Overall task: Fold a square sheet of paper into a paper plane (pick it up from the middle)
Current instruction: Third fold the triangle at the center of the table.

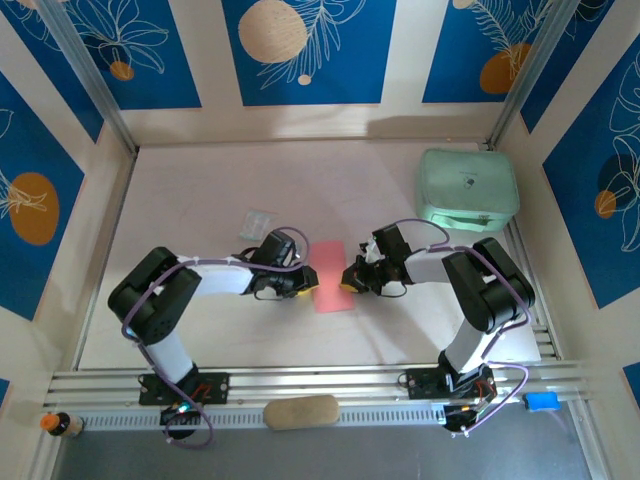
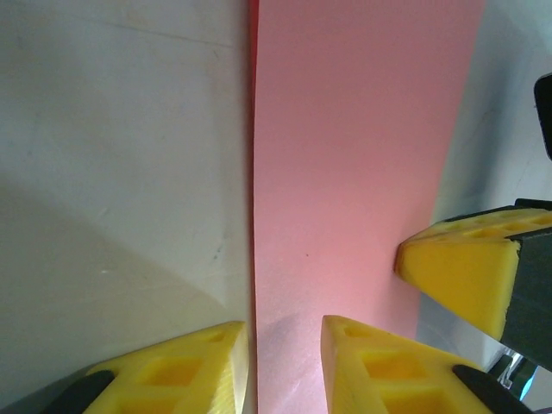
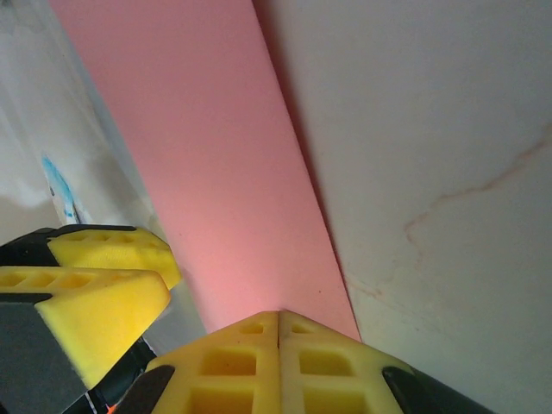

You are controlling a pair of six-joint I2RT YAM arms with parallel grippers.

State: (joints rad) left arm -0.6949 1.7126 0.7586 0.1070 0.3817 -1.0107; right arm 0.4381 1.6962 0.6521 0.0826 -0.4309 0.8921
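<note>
The paper (image 1: 333, 276) is plain salmon pink. The finger pads (image 2: 198, 366) are bright yellow. The case (image 1: 467, 188) is mint green. The walls (image 1: 350, 85) are blue with white leaves and orange circles. The table (image 1: 200, 180) is creamy white with faint lines.

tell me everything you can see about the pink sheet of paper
The square sheet of paper is plain, matte salmon-pink. It shows as a long narrow rectangle, so it looks folded in half, and it lies flat on the pale table between the two grippers. The left gripper straddles one long edge with its fingers apart. The right gripper, fingers shut, sits at the opposite edge. Whether either one actually presses on the paper is unclear.
</note>
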